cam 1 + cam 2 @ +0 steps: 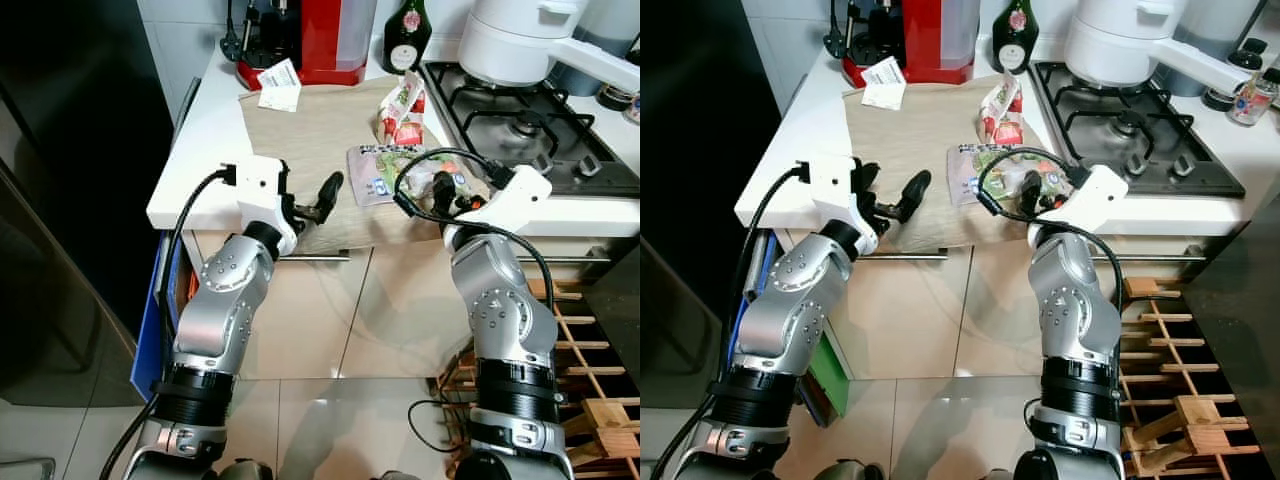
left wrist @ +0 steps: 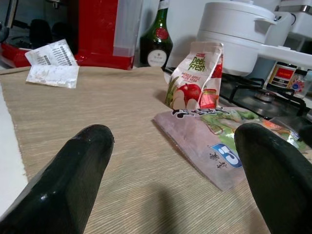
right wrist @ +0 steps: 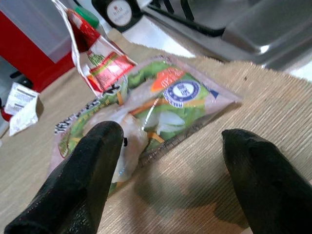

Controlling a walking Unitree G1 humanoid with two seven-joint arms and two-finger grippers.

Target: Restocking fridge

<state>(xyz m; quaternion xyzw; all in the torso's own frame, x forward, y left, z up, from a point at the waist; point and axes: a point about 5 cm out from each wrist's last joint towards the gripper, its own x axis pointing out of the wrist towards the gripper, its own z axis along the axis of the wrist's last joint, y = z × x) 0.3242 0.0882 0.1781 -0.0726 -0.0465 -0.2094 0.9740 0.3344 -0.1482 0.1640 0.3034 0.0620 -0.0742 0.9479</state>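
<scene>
Right gripper (image 3: 168,170) spread wide over the flat salad bag (image 3: 146,112), lying mid-frame on the woven mat (image 2: 122,146) atop the table (image 1: 200,150). Left gripper (image 2: 170,170) likewise splayed, empty, centre-left. Apple snack pouch (image 2: 197,75) upright just behind the bag. Probably the pickup step (nothing gripped yet): next, lowering and closing on the bag's edge.

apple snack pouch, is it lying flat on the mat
No, the apple snack pouch stands upright on the woven mat, just behind the flat salad bag.
</scene>
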